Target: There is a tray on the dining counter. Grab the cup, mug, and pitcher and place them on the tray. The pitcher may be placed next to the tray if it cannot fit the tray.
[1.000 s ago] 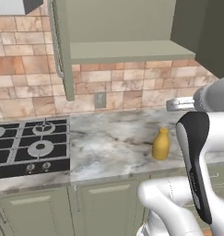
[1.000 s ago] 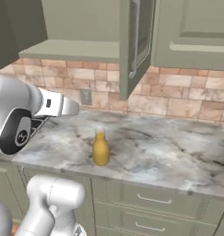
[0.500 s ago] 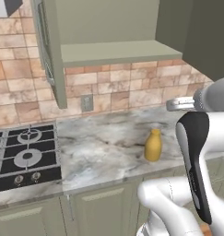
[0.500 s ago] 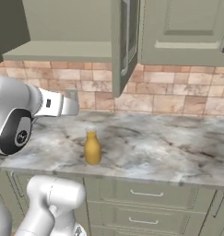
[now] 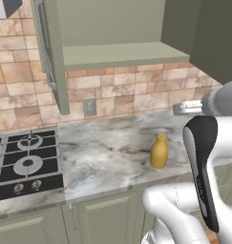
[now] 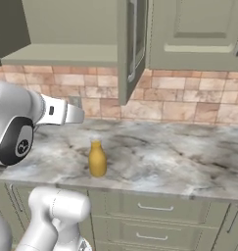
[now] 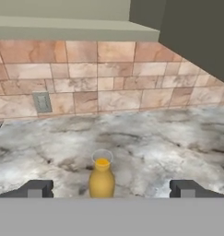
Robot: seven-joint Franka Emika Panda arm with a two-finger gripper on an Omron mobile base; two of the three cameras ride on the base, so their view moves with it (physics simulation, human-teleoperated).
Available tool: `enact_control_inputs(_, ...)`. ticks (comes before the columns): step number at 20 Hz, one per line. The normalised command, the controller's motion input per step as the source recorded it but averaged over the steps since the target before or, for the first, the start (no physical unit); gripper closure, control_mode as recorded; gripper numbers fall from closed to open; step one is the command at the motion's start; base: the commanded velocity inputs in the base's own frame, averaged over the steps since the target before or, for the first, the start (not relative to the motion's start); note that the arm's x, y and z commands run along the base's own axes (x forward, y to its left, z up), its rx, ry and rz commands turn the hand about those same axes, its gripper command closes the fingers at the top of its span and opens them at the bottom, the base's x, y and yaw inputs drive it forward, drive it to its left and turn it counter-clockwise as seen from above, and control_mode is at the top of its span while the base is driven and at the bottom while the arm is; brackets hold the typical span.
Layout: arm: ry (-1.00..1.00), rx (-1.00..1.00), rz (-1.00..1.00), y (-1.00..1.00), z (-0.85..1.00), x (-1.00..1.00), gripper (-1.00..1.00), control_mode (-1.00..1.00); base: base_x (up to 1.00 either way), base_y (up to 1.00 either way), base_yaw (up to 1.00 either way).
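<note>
The mustard-tan pitcher (image 5: 159,151) (image 6: 97,159) stands upright on the marbled wall counter (image 5: 108,152), near its front edge and to the right of the stove. In the hand view the pitcher (image 7: 102,177) sits low in the middle, further out along the counter than my gripper. My gripper (image 7: 111,189) is open, its two dark fingertips (image 7: 37,188) wide apart on either side of the pitcher's image, with nothing between them. The tray, dining counter, cup and mug are out of view.
A black gas stove (image 5: 22,167) takes up the counter's left end. An open cabinet door (image 5: 50,57) (image 6: 132,44) hangs above the counter beside a shelf. A wall outlet (image 5: 90,107) (image 7: 42,102) sits in the brick backsplash. Drawers (image 6: 154,211) line the front below.
The whole scene has slid left in both base views, so the camera moved with the base. The pitcher keeps its place on the counter. The gripper stays open.
</note>
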Motion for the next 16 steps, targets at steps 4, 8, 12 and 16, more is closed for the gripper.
enact_control_inputs(4, 0.0, 0.0, 0.0, 0.0, 0.0, 0.0, -1.0, 1.0, 0.46, -0.15, 0.12)
enact_control_inputs(8, 0.0, 0.0, 0.0, 0.0, 0.0, 0.0, -1.0, 1.0, 0.43, -0.22, 0.11)
enact_control_inputs(12, 0.0, 0.0, 0.0, 0.0, 0.0, 0.0, -1.0, 1.0, 0.25, -0.35, 0.15)
enact_control_inputs(16, 0.0, 0.0, 0.0, 0.0, 0.0, 0.0, -1.0, 1.0, 0.04, -0.09, 0.08)
